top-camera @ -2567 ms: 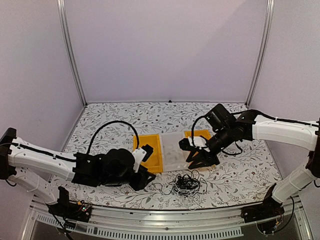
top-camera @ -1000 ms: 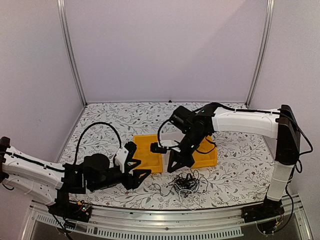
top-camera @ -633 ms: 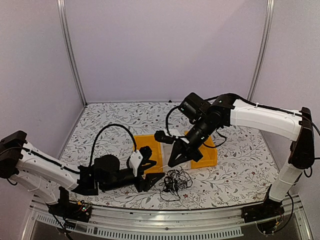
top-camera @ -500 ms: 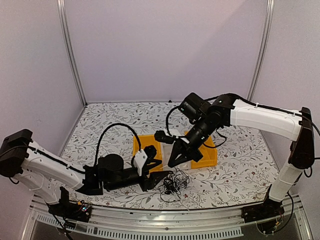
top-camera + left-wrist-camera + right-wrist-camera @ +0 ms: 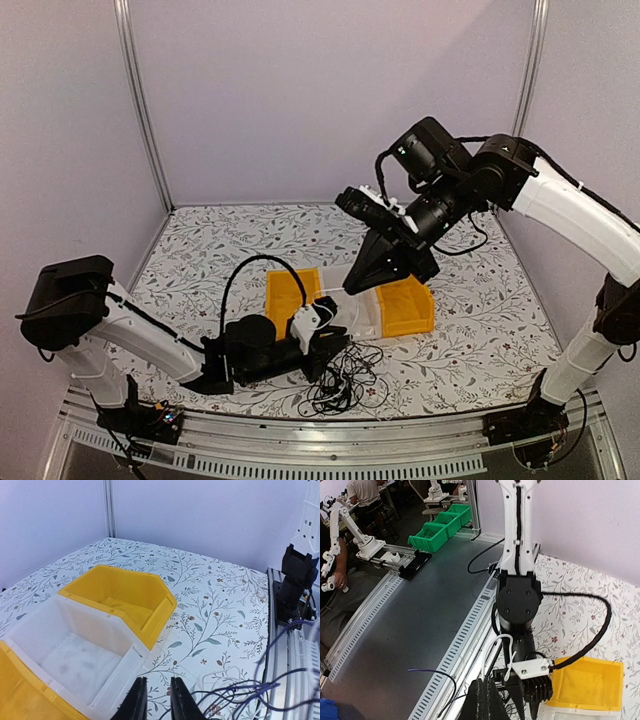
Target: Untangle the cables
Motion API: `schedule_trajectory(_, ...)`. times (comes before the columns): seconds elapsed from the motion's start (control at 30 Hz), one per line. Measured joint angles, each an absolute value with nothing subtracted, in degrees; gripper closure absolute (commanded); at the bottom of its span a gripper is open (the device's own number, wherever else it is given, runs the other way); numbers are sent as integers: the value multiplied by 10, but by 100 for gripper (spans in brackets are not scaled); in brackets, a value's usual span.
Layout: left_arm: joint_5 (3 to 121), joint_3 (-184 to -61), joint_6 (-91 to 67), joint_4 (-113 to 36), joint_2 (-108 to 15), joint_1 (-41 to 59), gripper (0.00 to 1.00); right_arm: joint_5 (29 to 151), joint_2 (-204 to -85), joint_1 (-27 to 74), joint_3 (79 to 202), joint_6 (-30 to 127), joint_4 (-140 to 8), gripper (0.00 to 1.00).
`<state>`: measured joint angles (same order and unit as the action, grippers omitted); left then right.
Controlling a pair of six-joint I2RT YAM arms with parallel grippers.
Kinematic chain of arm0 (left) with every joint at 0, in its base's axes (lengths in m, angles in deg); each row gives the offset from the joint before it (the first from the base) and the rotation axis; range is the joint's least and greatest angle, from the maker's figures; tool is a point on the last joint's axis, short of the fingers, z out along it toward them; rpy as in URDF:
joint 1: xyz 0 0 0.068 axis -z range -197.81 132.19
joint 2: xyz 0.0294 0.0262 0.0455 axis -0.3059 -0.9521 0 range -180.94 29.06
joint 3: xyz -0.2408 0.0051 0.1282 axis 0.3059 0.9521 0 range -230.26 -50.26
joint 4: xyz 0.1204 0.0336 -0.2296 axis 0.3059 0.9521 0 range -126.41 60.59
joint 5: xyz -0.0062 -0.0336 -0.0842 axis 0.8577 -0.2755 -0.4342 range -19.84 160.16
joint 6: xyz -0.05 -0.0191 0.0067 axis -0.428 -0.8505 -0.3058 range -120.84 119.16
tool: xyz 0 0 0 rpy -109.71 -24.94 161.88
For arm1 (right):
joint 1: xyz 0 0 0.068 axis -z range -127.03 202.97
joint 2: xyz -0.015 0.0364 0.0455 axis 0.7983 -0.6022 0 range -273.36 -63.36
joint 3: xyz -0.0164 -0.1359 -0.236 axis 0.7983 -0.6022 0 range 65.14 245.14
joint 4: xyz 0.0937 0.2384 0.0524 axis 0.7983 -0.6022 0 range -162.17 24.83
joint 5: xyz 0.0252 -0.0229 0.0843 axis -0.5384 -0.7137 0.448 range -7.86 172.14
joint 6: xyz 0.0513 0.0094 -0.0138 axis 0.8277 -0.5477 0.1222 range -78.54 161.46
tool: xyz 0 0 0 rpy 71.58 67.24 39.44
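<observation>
The cables (image 5: 340, 378) lie as a dark tangle of thin strands near the table's front edge. They show as purple-black loops (image 5: 280, 690) in the left wrist view. My left gripper (image 5: 332, 343) hovers above the table at the tangle's left edge. Its fingers (image 5: 157, 687) are nearly together, with a narrow gap showing bare table. Strands pass just right of them. My right gripper (image 5: 352, 287) hangs high above the bins, shut (image 5: 490, 682) on a white cable (image 5: 504, 647) that loops down from its tips. A dark strand (image 5: 445, 677) trails beside it.
Three bins stand in a row behind the tangle: a yellow bin (image 5: 288, 295), a clear bin (image 5: 362, 312) and another yellow bin (image 5: 408, 305). The clear bin's (image 5: 75, 645) front corner is just left of my left fingers. A metal rail (image 5: 330, 440) runs along the front edge.
My right arm has risen high and back from just above the tangle, and its gripper has closed. My left gripper slid right to the tangle and closed most of the way. The tangle has spread out.
</observation>
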<state>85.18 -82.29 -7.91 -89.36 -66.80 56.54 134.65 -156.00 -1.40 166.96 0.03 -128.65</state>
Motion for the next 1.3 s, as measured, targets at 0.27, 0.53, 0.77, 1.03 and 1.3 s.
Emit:
schedule_trajectory(0.27, 824, -850, -92, -913, -731, 566, 87, 1339, -1526, -14, 1788, -12, -1297, 100)
schedule_trajectory(0.53, 852, -821, -145, -876, -676, 571, 51, 1327, -1493, -13, 1709, -15, -1279, 100)
schedule_trajectory(0.77, 927, -777, -190, -779, -501, 580, 44, 1321, -1475, 10, 1558, -7, -1246, 100)
schedule_trajectory(1.03, 942, -797, -129, -728, -441, 644, 51, 1307, -1451, 37, 1485, 73, -1140, 100)
schedule_trajectory(1.3, 923, -899, -77, -727, -536, 667, 58, 1307, -1451, 39, 1469, 115, -1094, 100)
